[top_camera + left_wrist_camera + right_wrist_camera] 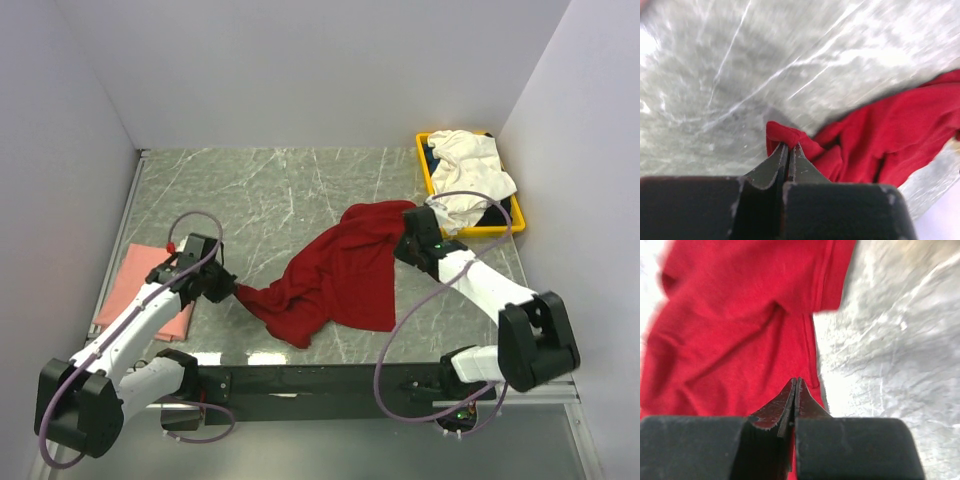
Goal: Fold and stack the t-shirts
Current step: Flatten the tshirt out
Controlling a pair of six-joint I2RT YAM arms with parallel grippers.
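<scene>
Dark red and rumpled, the large t-shirt [338, 272] lies across the middle of the table [260, 190], running from a narrow corner at the near left to a broader bunched end at the far right. The left gripper [790, 146] has its fingers pressed together on that near-left corner, and in its wrist view a small fold of red cloth wraps around the tips. The right gripper [797, 381] sits at the far-right end of the same shirt. Its fingers are likewise pressed together, but they only hover above the cloth just beside a stitched seam that runs up toward a sleeve hem. Between the two grippers the shirt sags in loose folds, most of it resting on the grey-green marbled tabletop, with a rounded flap hanging toward the near edge. To the left, just beside the left arm, the salmon-pink t-shirt [135, 280] lies flat as a neat rectangle, and the arm crosses over its near right part. At the far right corner stands a yellow bin [424, 165], well apart from the pink shirt. The white t-shirt [470, 170] is heaped in it and spills over its near rim, with something dark showing beneath. A thin cable loops loosely above each arm, and plain pale walls close in the table on the left, far and right sides.
</scene>
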